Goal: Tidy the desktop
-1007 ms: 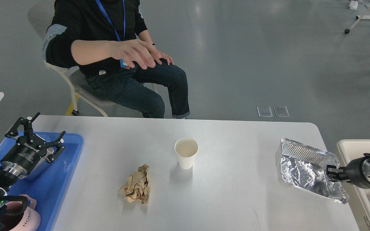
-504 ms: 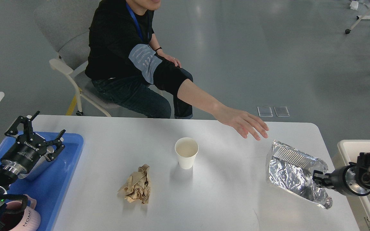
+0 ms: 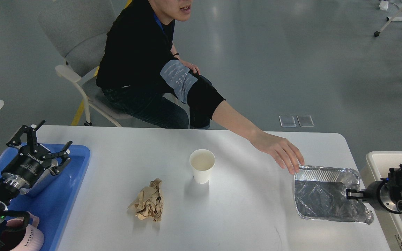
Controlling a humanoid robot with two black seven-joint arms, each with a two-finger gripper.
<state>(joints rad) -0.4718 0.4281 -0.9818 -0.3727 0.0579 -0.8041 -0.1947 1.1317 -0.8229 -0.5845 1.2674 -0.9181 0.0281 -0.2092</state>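
The desktop [image 3: 243, 209] fills the lower half of the view; a person's hand [image 3: 284, 153] has reached in and pressed the foil tray [image 3: 326, 202] flat at its left end. Right gripper [image 3: 351, 194] at the tray rim, grip unclear; left gripper [image 3: 42, 146] spread wide

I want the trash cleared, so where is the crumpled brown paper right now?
In the head view the crumpled brown paper lies on the desktop, left of centre, just below-left of the paper cup.

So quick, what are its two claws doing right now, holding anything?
Left gripper: jaws spread open, holding nothing, above the blue tray.
Right gripper: at the foil tray, seen small and dark; cannot tell whether open or closed.
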